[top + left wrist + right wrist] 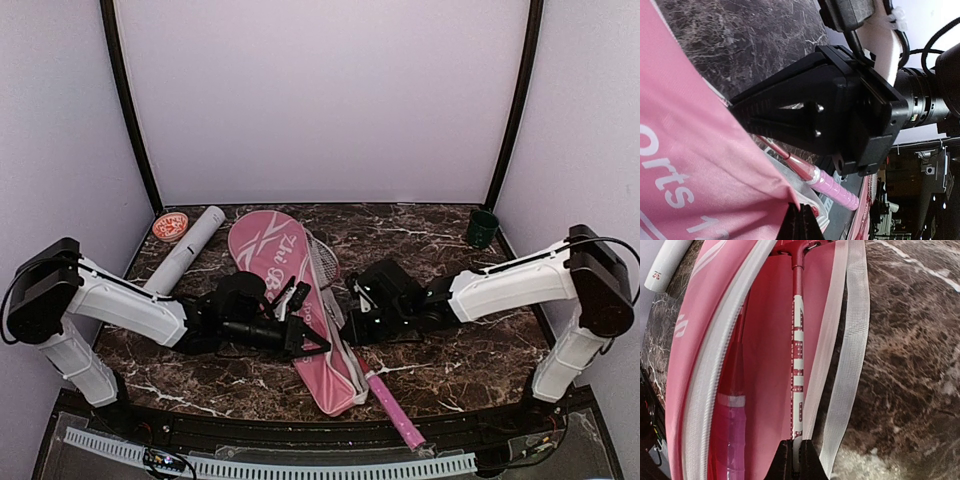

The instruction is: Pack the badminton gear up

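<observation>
Here the left gripper [801, 223] pinches the flap of the pink bag [270, 250], apparently holding its mouth open; the right gripper [796, 460] clamps a racket shaft [798, 365] inside, likely to slide it deeper; a pink handle [395, 418] pokes out.

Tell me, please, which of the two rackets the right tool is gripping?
The racket whose red-and-white shaft runs down the open pink bag into the right tool; the other racket, its pink handle alongside, lies untouched.
</observation>
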### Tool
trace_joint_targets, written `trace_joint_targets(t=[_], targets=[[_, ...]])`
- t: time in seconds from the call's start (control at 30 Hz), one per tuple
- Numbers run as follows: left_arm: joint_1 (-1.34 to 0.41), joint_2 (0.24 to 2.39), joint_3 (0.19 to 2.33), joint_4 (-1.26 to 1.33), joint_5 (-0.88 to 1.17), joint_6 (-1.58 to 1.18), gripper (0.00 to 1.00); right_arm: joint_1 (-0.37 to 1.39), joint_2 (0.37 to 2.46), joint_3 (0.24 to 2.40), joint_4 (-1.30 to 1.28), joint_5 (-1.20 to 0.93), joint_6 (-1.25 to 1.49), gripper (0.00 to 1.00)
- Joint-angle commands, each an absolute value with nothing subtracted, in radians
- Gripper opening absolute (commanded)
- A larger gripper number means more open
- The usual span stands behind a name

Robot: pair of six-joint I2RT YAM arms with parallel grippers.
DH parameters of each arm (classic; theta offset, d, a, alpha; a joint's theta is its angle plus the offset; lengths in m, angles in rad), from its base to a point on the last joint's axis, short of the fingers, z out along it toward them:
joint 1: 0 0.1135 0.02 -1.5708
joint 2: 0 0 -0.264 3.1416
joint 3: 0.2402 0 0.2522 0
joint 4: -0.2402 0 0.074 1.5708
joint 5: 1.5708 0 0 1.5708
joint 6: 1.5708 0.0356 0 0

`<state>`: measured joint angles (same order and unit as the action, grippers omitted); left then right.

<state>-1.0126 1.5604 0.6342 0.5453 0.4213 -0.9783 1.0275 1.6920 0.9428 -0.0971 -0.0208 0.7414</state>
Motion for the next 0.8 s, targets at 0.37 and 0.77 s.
trace_joint_targets(t=[0.37,0.77], targets=[[-1.013,1.476,0.656,0.280,0.461,-0.789,0.03,1.024,1.695,0.916,0.008,-0.208,0.684,0.00],[-0.858,1.362,0.868,-0.197,0.009,-0.661,0.57,1.024,1.756,0.943,0.068,-0.223,0.683,0.00]])
